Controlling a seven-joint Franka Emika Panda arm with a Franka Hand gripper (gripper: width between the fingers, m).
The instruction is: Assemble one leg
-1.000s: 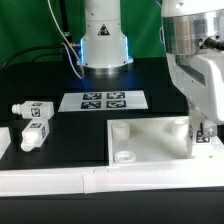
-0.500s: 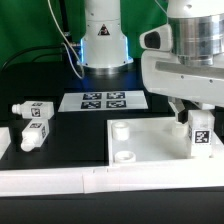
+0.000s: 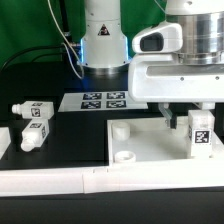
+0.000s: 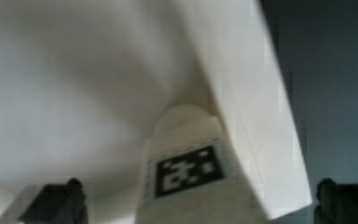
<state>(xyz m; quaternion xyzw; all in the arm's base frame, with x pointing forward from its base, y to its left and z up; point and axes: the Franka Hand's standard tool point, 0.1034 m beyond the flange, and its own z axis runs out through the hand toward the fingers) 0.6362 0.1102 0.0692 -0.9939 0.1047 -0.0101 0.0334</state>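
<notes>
A white leg [image 3: 199, 133] with a black-and-white tag stands upright at the near right corner of the flat white panel [image 3: 150, 146] in the exterior view. My gripper [image 3: 194, 112] hangs right above it. In the wrist view the leg [image 4: 194, 165] sits between my two dark fingertips [image 4: 53, 203], which stand wide apart with gaps to the leg on both sides. My gripper [image 4: 197, 208] is open and the panel [image 4: 87, 80] lies behind the leg.
Two loose legs [image 3: 30, 109] [image 3: 35, 135] lie at the exterior view's left. The marker board [image 3: 101, 100] lies behind the panel. The robot base [image 3: 103, 40] stands at the back. A white ledge [image 3: 60, 185] runs along the front.
My wrist has turned above the leg, and its body now reaches further to the exterior view's left. The leg's tag has come fully into view, and the leg stands in the same corner.
</notes>
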